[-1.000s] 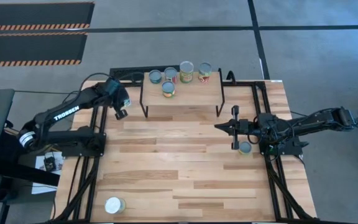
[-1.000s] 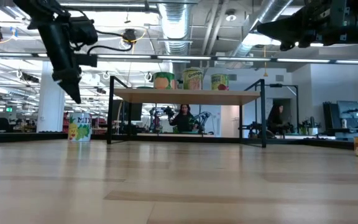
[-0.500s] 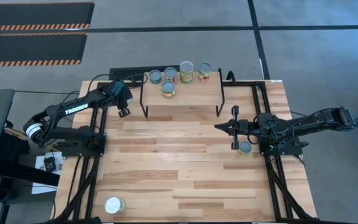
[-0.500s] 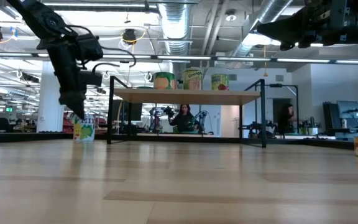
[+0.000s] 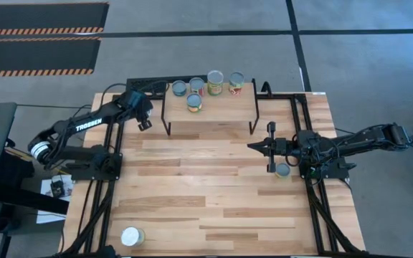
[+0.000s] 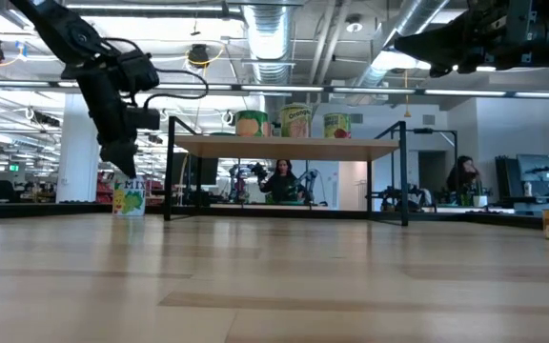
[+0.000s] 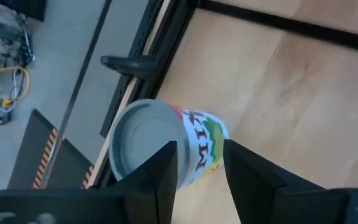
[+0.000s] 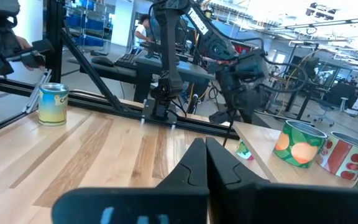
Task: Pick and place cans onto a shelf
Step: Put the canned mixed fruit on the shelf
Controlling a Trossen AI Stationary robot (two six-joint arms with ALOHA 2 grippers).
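My left gripper (image 5: pixel 144 123) is open at the table's far left, just left of the shelf (image 5: pixel 210 115). It points down over a can with a grey top and a yellow-green label (image 7: pixel 166 146), which stands on the table (image 6: pixel 128 197). The fingertips (image 6: pixel 125 168) hang just above the can's top without touching it. Several cans (image 5: pixel 205 87) stand on the shelf's far part. My right gripper (image 5: pixel 253 145) is shut and empty, held level above the table's right half. A can (image 5: pixel 282 170) stands on the table beside it.
Another can (image 5: pixel 132 236) stands at the table's near left corner. Black frame rails (image 5: pixel 113 143) run along the table's left and right sides. The shelf's thin black legs (image 5: pixel 165 122) stand close to my left gripper. Bare planks (image 5: pixel 206 186) lie in the table's middle.
My left gripper has moved toward the table's far edge and the shelf, and down, coming over the yellow-green can. The can has shifted a little toward the shelf.
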